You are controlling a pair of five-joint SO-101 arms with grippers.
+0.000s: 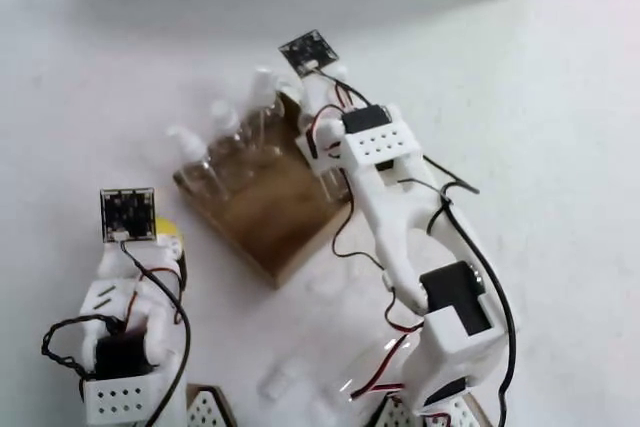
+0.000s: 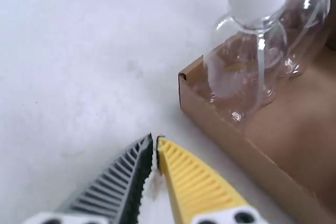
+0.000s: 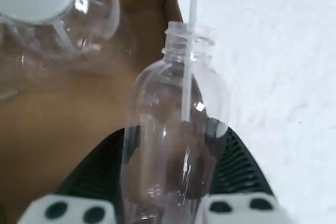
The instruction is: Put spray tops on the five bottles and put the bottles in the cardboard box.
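Nestling inside right gripper (image 3: 176, 142), clear bottle (image 3: 176, 95)

A: Where is the cardboard box (image 1: 275, 222)?
B: In the middle of the surface (image 1: 540, 97), between the 2 arms.
A: And the bottles (image 1: 235, 147)?
B: Upright in the box along its far side; 2 stand by the corner nearest the left hand (image 2: 156, 150).
A: Where is that hand?
B: Over the surface, left of the box, apart from it.
A: The right hand (image 3: 176, 140)?
B: At the box's far right edge, a bottle (image 3: 173, 93) between its fingers, a tube (image 3: 188, 51) in its neck.
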